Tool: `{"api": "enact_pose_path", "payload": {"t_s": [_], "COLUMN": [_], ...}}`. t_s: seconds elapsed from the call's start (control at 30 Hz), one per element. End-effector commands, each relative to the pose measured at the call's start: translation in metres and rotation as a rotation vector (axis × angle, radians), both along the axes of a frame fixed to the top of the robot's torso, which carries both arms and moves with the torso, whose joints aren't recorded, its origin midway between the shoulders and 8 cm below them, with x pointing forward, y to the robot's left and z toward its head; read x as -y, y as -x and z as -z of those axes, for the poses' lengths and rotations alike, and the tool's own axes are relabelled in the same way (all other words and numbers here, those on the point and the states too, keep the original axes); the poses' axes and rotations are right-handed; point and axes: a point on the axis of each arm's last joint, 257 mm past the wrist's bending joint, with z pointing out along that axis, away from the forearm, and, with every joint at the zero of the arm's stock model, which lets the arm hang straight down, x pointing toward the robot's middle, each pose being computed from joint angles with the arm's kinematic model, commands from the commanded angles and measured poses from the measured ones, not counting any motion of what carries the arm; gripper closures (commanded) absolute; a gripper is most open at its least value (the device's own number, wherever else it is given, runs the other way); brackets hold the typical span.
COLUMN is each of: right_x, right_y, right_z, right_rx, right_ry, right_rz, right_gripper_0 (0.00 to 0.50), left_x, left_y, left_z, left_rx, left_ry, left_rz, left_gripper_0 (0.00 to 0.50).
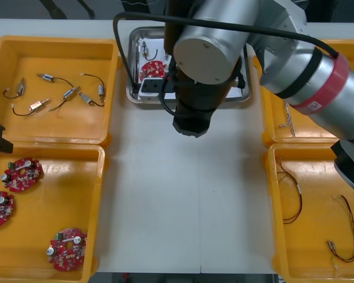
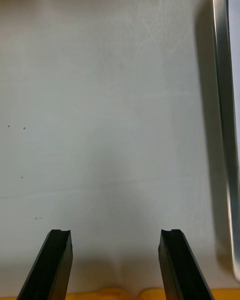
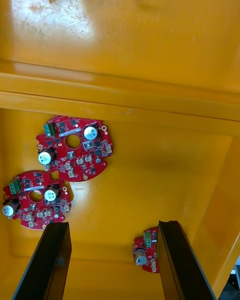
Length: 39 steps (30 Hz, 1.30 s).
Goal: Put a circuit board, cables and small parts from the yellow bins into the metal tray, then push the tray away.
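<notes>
The metal tray (image 1: 131, 71) stands at the table's far middle, with a red circuit board (image 1: 152, 69) and a small metal part (image 1: 144, 49) inside. My right arm (image 1: 224, 47) reaches over the tray's near side and covers much of it. My right gripper (image 2: 115, 235) is open over bare table, with the tray's rim (image 2: 222, 105) beside one finger. The left gripper (image 3: 112, 227) is open above the near left bin (image 3: 165, 170). Nothing is between its fingers. Three red boards (image 3: 75, 147) (image 3: 35, 205) (image 3: 145, 250) lie below it; the third is right by one finger.
The far left bin (image 1: 59, 127) holds several small metal parts (image 1: 40, 105) with black leads. Three boards (image 1: 22, 174) lie in the near left bin (image 1: 53, 200). Red and yellow cables (image 1: 342, 236) lie in the near right bin (image 1: 318, 177). Bare table spans the middle.
</notes>
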Motion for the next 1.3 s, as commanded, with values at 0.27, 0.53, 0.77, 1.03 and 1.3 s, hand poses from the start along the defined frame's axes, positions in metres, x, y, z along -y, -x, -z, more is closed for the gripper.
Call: {"api": "enact_pose_path", "payload": {"t_s": [0.27, 0.53, 0.77, 1.03, 1.3], "right_x": [0.055, 0.098, 0.158, 0.224, 0.279], "right_y": [0.021, 0.019, 0.013, 0.01, 0.02], "right_z": [-0.036, -0.047, -0.049, -0.053, -0.042], "right_rx": [0.087, 0.155, 0.166, 0.202, 0.217], "right_ry": [-0.23, -0.407, -0.52, -0.601, -0.601], "right_rz": [0.263, 0.557, 0.799, 0.995, 1.126], "right_gripper_0": [0.0, 0.0, 0.0, 0.0, 0.0], "left_x": [-0.017, -0.017, -0.017, -0.017, -0.017], "left_y": [0.003, 0.003, 0.003, 0.003, 0.003], "left_z": [-0.014, -0.014, -0.014, -0.014, -0.014], "left_rx": [0.023, 0.023, 0.023, 0.023, 0.023], "left_ry": [-0.065, -0.065, -0.065, -0.065, -0.065], "left_rz": [-0.004, -0.004, -0.004, -0.004, -0.004], "left_gripper_0": [0.0, 0.0, 0.0, 0.0, 0.0]}}
